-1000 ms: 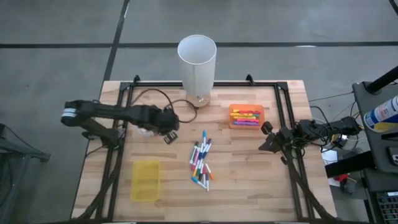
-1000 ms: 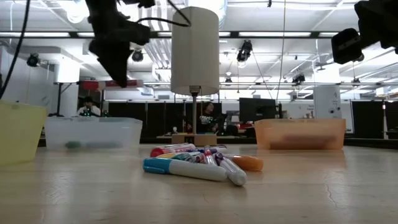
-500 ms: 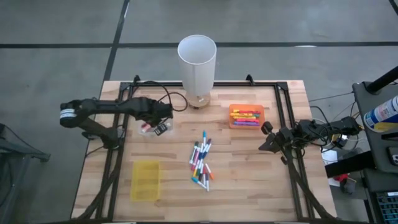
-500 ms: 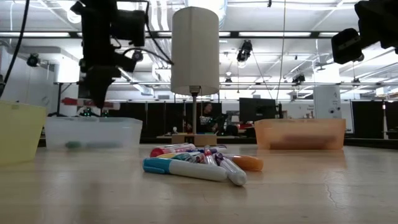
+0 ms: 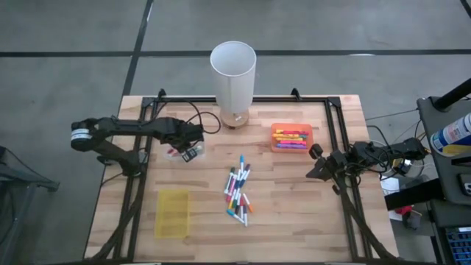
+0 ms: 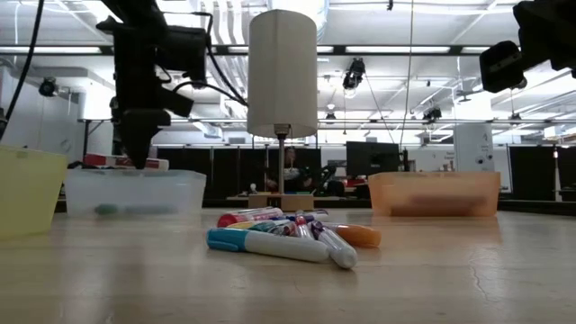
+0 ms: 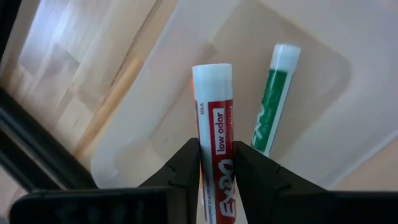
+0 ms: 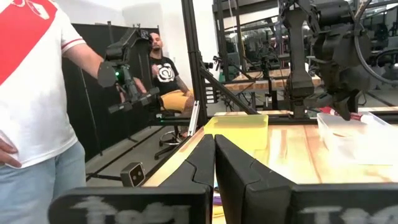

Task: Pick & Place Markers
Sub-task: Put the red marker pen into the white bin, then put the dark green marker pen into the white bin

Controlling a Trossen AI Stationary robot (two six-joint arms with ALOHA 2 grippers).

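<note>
One wooden table (image 5: 294, 213) carries one tall white cylinder (image 5: 233, 73) and three trays: clear (image 5: 174, 151), yellow (image 5: 172, 213), orange (image 5: 291, 138). About a dozen markers (image 5: 238, 191) lie heaped at mid-table, too tangled to count exactly. The left gripper (image 5: 190, 152) hangs over the clear tray, jaws pinching one red marker (image 7: 214, 155) above one green marker (image 7: 272, 99). The right gripper (image 5: 318, 168) waits at the table's right edge, jaws pressed together.

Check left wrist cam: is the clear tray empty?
No, a green marker already lies in the clear tray, beside the red one.
</note>
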